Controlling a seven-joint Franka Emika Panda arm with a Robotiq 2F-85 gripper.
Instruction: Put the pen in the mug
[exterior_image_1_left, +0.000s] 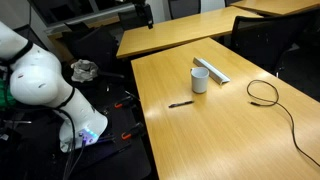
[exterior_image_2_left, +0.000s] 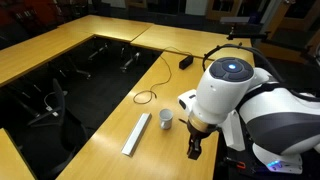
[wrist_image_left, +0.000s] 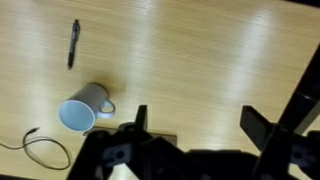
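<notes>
Wrist view: jaws wide apart, empty, above table (wrist_image_left: 200, 60)

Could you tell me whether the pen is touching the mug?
Apart: the wrist view shows bare wooden tabletop between the pen and the mug.

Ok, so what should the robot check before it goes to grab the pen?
1. Gripper open, nothing in it: ok.
2. Pen lying flat on the table, nothing touching it: ok.
3. Gripper lined up over the pen: not ok, the pen sits far off to one side in the wrist view.
4. Mug standing upright, mouth up: ok.
5. Cable clear of the pen: ok, it lies on the mug's other side.
6. Mug empty inside: ok.
</notes>
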